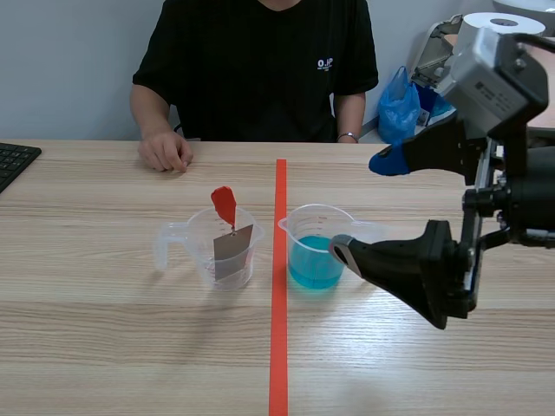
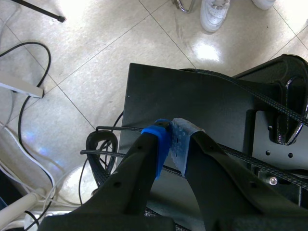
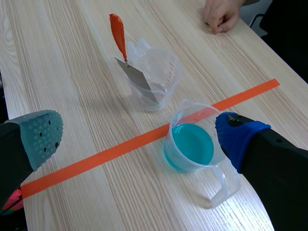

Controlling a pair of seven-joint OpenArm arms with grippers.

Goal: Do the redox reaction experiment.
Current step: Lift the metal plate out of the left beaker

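The right end effector (image 1: 364, 208) hangs above the surface (image 1: 104, 347) with its 2 fingers spread wide and nothing between them. In its wrist view, a clear plastic cup of blue liquid (image 3: 192, 144) stands below and just ahead of it, closer to the blue-padded finger, with the cup handle (image 3: 224, 185) pointing back toward the arm.

An orange tape line (image 1: 279, 303) runs just beside this cup. Across the line stands a second clear cup (image 1: 225, 251) with a grey metal strip (image 1: 232, 251) leaning inside it. A red tab (image 1: 224, 204) tops the strip and sticks up above the rim.

The left end effector (image 2: 171, 139) is pressed together on nothing, away from the surface, above a black plate and floor cables.

A person sits across the surface with a hand (image 1: 165, 152) resting on it, and a keyboard (image 1: 13, 160) lies at the far edge.

The strip looks thin, stiff and light, and the red tab is probably the best hold, being clear of the rim. Both cups seem light and easy to tip, and the blue liquid could slosh if knocked.
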